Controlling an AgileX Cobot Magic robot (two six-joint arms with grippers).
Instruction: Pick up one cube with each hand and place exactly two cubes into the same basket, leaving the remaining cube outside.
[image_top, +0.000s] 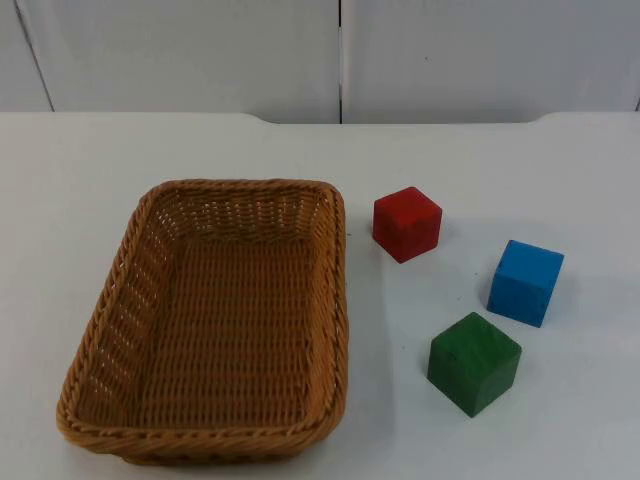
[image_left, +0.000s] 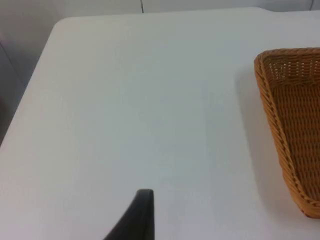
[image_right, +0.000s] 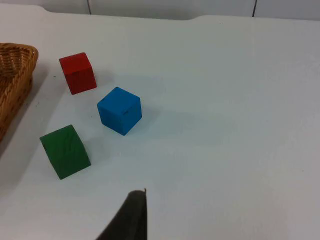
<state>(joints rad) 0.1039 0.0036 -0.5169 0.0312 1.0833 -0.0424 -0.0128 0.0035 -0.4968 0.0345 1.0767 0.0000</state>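
Three cubes lie on the white table to the right of a woven brown basket (image_top: 335, 300). The red cube (image_top: 406, 223) is nearest the basket's far right corner. The blue cube (image_top: 526, 282) lies further right, and the green cube (image_top: 474, 362) sits in front of the two. Nothing lies in the basket. My left gripper (image_left: 142, 217) hangs over bare table to the left of the basket (image_left: 272, 100). My right gripper (image_right: 134, 217) waits to the right of the cubes, with the green cube (image_right: 65, 151) and the blue cube (image_right: 120, 110) closest and the red cube (image_right: 77, 73) beyond them.
The grey partition wall (image_top: 340, 55) closes off the table at the back. Bare table top (image_top: 500, 160) stretches behind and to the right of the cubes. The table's left edge (image_left: 35, 80) runs beside the left gripper.
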